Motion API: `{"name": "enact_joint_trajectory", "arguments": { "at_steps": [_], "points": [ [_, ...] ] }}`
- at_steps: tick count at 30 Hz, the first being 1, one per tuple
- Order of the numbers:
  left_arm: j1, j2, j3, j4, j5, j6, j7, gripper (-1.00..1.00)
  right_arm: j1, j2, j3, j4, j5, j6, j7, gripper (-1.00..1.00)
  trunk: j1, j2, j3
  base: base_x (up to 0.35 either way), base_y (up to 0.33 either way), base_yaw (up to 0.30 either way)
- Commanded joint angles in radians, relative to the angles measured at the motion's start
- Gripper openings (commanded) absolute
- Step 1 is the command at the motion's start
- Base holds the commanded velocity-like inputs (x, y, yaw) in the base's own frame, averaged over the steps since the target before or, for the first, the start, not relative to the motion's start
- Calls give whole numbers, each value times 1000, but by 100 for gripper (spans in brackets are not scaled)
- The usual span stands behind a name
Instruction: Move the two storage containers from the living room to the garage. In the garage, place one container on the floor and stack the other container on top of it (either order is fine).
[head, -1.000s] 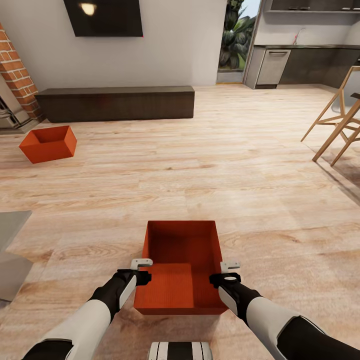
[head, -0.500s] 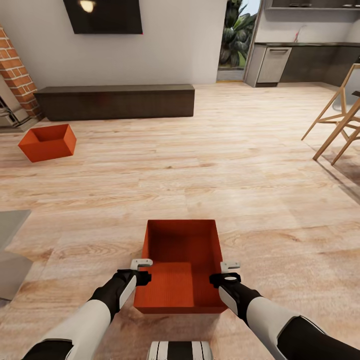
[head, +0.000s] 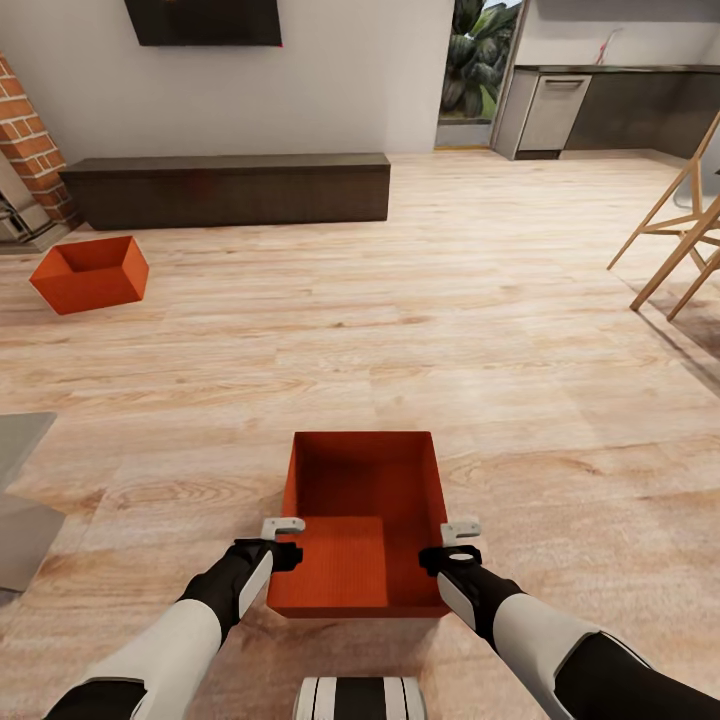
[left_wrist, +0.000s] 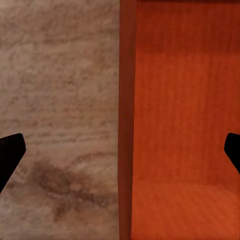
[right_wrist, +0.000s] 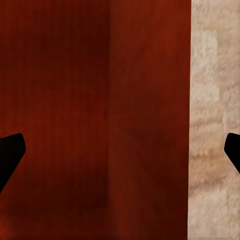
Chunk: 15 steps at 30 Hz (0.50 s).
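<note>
Containers: near bin (head: 362, 520) on living-room planks between left claw (head: 283, 527) and right claw (head: 460, 533), both spread astride its walls | far bin (head: 88, 272) by fireplace | neither moved yet

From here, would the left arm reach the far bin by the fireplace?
Probably not. The far bin sits well across the wood floor beside the low cabinet, while the left gripper straddles the near bin wall. The base would have to drive closer.
</note>
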Motion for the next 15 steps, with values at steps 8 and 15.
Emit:
{"name": "enact_joint_trajectory", "arguments": {
  "at_steps": [8,15],
  "points": [
    [0,0,0,-2,3,6,4,100,0,0,8,-2,-4,7,-6,100,0,-1,-5,0,0,0],
    [0,0,1,-3,3,5,4,100,0,0,8,-2,-3,7,-6,100,1,-1,-8,0,0,0]
  ]
}}
